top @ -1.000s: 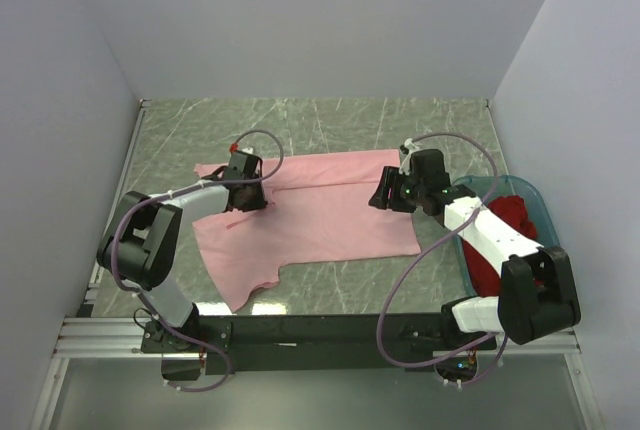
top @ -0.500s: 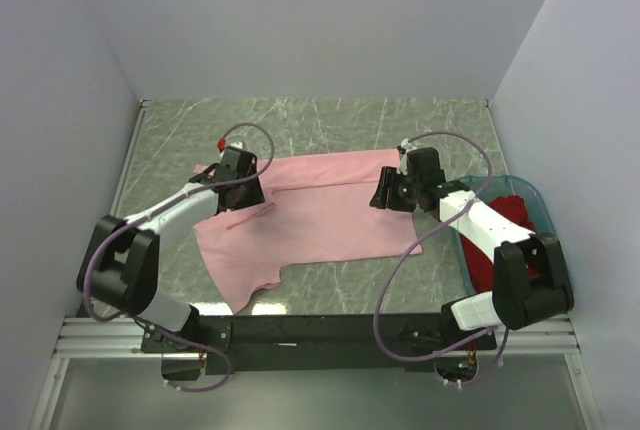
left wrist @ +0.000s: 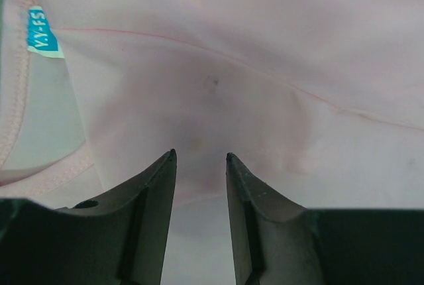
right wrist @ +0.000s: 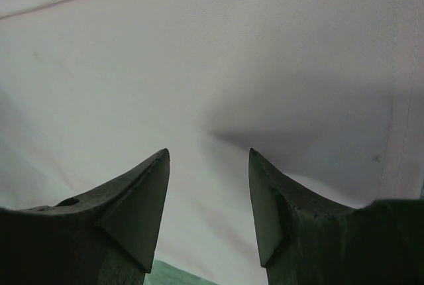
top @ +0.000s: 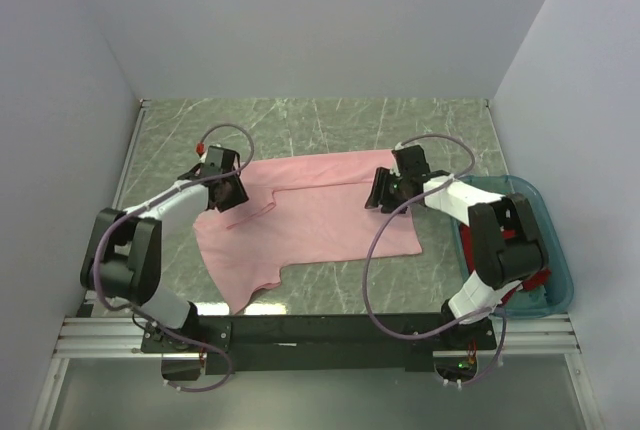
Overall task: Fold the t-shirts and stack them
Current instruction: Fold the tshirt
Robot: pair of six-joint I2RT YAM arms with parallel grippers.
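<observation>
**Hovering open-fingered over both ends of the pink shirt**

Starting nearest: lying flat on the green marbled table (top: 330,120), the light pink t-shirt (top: 310,220), with one sleeve-like flap reaching toward the near edge. Sitting to the right, just beside the shirt's right end, the teal tub (top: 556,250). Holding the bright red t-shirt (top: 530,283) inside, mostly hidden behind the right arm (top: 500,240).

Farther in, hovering low over the pink shirt's left end, by the neckline, the left gripper (top: 228,198). Holding its fingers (left wrist: 156,192) apart by only a narrow gap, with flat cloth showing between them and nothing pinched. Showing a teal label (left wrist: 43,32) reading V.Y-FS inside the collar, off to the left in the left wrist view.

Hovering over the shirt's right end, close to the hem, the right gripper (top: 380,195). Standing with fingers spread wider, gripping nothing, a sliver of table peeking out below the cloth edge.

Farthest, lying bare beyond the shirt, more marbled table.
</observation>
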